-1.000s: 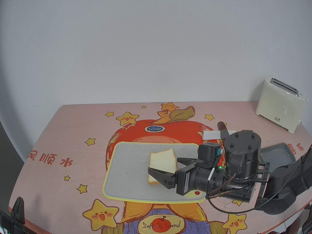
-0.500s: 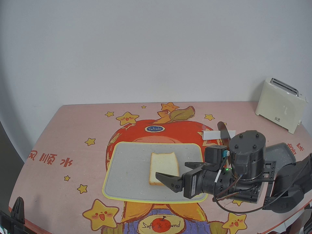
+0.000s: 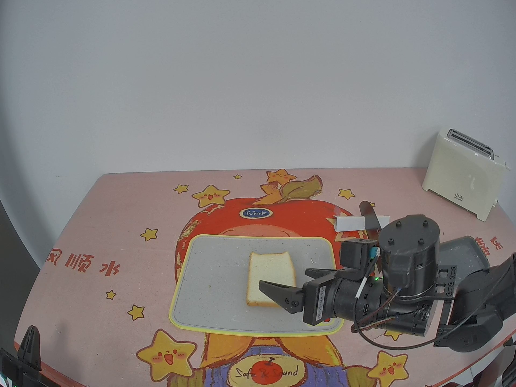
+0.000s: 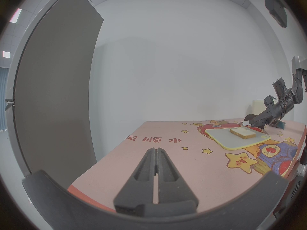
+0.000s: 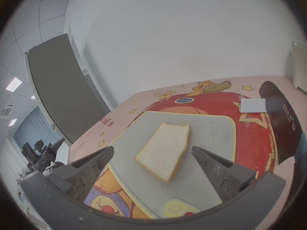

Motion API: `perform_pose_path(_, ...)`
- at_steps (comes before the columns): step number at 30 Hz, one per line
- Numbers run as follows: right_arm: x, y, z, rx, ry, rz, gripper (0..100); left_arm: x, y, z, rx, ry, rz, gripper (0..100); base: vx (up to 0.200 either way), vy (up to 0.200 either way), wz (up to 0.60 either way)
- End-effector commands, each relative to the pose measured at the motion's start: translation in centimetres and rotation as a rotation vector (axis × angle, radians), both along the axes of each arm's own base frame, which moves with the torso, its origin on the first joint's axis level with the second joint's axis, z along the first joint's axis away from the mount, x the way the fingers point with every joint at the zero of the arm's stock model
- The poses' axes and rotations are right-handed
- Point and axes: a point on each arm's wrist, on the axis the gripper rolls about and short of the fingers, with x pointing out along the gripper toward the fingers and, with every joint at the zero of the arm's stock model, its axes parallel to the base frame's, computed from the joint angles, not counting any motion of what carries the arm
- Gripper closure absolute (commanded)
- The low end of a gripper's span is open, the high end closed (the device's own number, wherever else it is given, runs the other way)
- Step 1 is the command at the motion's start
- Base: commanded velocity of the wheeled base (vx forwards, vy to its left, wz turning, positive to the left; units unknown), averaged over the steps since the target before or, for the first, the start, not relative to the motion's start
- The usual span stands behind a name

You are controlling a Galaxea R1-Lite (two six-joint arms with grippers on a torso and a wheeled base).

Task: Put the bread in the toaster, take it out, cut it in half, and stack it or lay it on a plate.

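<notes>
A slice of bread (image 3: 270,277) lies flat on a grey cutting board (image 3: 215,291) with a yellow rim, a little right of the board's middle. The board sits at the centre of a pink table (image 3: 134,205) printed with stars and a big red apple.

The right gripper (image 3: 285,278) comes in from the right, low over the board's near right part and pointing left at the slice. Its jaws are spread wide and hold nothing. From the wrist camera the bread sits in the gap ahead of the two fingers (image 5: 220,173), apart from both. From the head camera one fingertip overlaps the slice's near right corner, and I cannot tell whether it touches.

The left gripper (image 4: 156,150) hangs off the table's near left edge, well away from the board, with its fingers pressed together on nothing.

A cream toaster (image 3: 465,173) stands at the far right corner of the table. A dark grey tray (image 3: 465,253) lies on the right, partly behind the right arm. Just past the board's far right corner lie a white rectangle (image 3: 349,223) and a dark flat piece (image 3: 368,213) beside it; I cannot tell what they are.
</notes>
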Motion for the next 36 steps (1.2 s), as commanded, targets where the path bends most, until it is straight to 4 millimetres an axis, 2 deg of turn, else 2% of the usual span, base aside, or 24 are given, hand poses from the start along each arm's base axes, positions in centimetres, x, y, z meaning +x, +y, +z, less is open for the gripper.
perform_pose_path(1, 0.1, -0.1, 0.0, -0.003, -0.001, -0.007, 100, 0.1, 0.0, -0.5, 0.001, 0.016, 0.000, 100, 0.000, 0.000, 0.00)
perform_pose_path(16, 0.1, 0.2, -0.6, -0.116, 0.014, -0.077, 100, 0.1, 0.0, -0.5, 0.001, 0.016, 0.000, 100, 0.000, 0.000, 0.00)
perform_pose_path(27, 0.1, -0.6, -1.5, -0.204, 0.067, -0.109, 100, 0.1, 0.0, -0.5, -0.001, 0.016, 0.000, 100, 0.000, 0.000, 0.00)
perform_pose_path(36, -0.1, -0.1, -1.6, -0.203, 0.066, -0.091, 100, 0.1, 0.0, -0.5, 0.001, 0.016, 0.000, 100, 0.000, 0.000, 0.00)
